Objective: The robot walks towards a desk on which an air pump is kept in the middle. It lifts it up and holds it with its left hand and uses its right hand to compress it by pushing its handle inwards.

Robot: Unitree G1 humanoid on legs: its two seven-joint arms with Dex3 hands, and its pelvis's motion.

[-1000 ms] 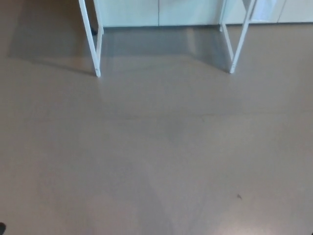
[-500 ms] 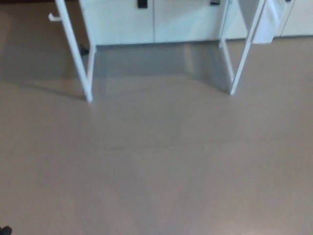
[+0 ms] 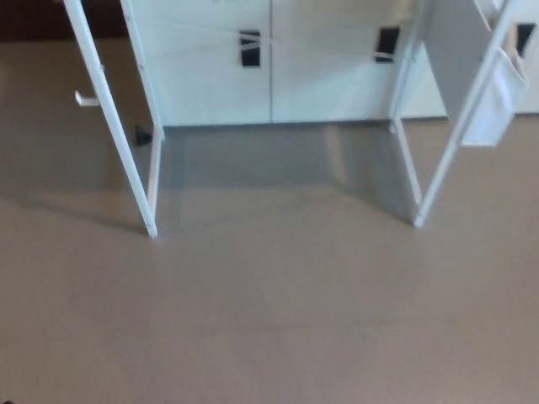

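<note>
Pump and desktop lie out of the head view, as do both hands, so how their fingers stand cannot be told. Only the desk's white legs show: the left leg [image 3: 114, 126] slants down to a foot on the floor [image 3: 269, 328], and the right leg [image 3: 459, 135] does the same on the other side. Behind them stand white cabinets [image 3: 269, 67] with two dark handles [image 3: 249, 48]. A small white hook [image 3: 84, 98] juts from the left leg. The picture is blurred.
</note>
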